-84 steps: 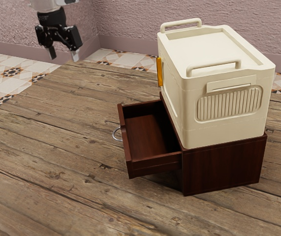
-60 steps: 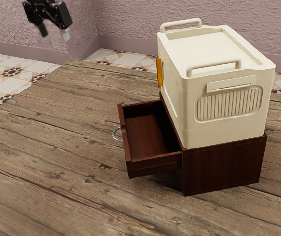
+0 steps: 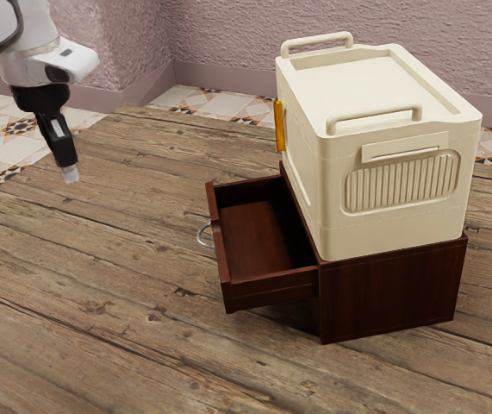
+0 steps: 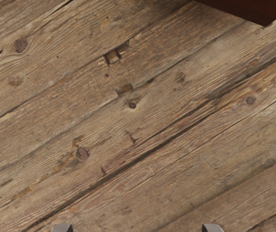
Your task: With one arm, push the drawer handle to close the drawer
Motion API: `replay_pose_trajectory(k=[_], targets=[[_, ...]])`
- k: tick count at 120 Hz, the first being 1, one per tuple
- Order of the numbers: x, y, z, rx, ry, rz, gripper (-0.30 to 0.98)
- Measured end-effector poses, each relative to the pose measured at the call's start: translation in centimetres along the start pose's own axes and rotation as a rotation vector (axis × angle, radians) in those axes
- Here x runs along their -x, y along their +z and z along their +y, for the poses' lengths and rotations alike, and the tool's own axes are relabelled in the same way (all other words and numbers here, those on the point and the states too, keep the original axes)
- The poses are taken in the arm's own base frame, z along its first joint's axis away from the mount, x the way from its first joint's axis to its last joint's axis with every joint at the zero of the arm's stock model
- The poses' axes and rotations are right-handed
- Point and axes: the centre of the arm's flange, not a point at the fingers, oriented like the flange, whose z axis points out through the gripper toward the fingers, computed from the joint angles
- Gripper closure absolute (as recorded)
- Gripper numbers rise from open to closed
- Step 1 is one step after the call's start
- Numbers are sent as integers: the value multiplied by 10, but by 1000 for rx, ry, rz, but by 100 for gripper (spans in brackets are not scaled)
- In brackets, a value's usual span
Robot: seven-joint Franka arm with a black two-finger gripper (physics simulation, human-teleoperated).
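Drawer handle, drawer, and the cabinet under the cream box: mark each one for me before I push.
Drawer handle [image 3: 198, 235]: exterior view, on the outermost bend of the metal loop.
Drawer [image 3: 271, 291]: exterior view, on the outer face of its side wall.
Cabinet [image 3: 392, 291]: exterior view, on its dark side panel.

My weathered plank table [image 3: 99, 302]
I see a red-brown cabinet [image 3: 388, 293] standing on the knotted, cracked wood, its drawer [image 3: 254, 237] open.
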Motion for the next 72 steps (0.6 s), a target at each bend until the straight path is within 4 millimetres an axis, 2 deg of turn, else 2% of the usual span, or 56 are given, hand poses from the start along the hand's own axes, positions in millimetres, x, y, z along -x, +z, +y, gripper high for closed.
replay_pose_trajectory(k=[11,19,24,35,54,72], targets=[[-29,60,-20,35,54,-34,56],[-46,89,-29,44,94,-32,63],[-61,105,-28,44,131,-29,66],[-81,131,-20,35,206,-11,72],[-84,179,-7,21,287,11,76],[-103,204,10,-18,377,65,77]])
